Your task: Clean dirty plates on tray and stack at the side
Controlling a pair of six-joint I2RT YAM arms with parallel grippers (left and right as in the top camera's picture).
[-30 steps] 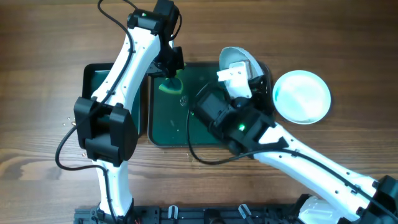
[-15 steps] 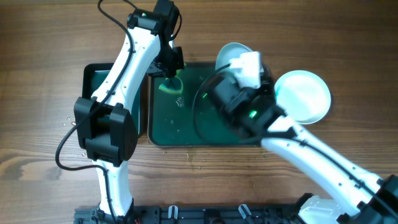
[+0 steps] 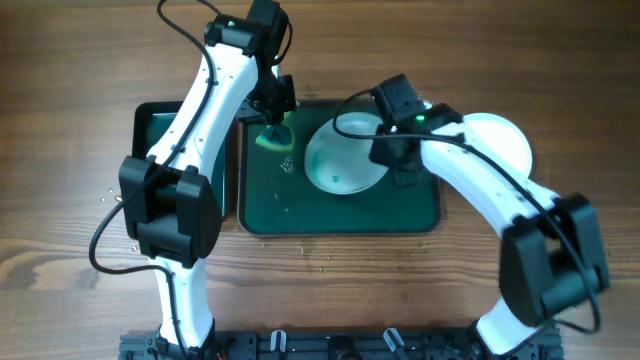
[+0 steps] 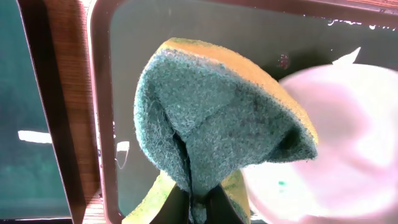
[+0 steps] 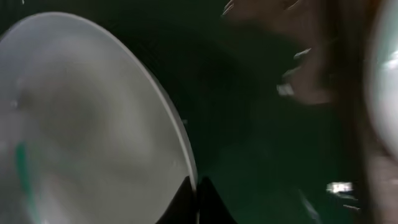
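Note:
A white plate (image 3: 340, 160) with a small teal smear (image 3: 335, 181) is over the middle of the large dark green tray (image 3: 340, 215). My right gripper (image 3: 386, 152) is shut on its right rim. The right wrist view shows the jaws (image 5: 198, 200) pinching the rim of the plate (image 5: 81, 118). My left gripper (image 3: 275, 118) hovers over the tray's back left corner, shut on a folded green and yellow sponge (image 3: 272, 136). In the left wrist view the sponge (image 4: 211, 124) fills the middle and the plate (image 4: 336, 149) is blurred at the right. A second plate (image 3: 505, 140) lies on the table right of the tray.
A smaller green tray (image 3: 153, 128) sits left of the large one, partly under my left arm. Water drops speckle the wooden table (image 3: 70, 150) in front of the tray. My right arm arches over the tray's right end.
My right arm has swung round and carried the plate from standing at the tray's back right down over the tray's middle. The left arm and sponge have stayed still.

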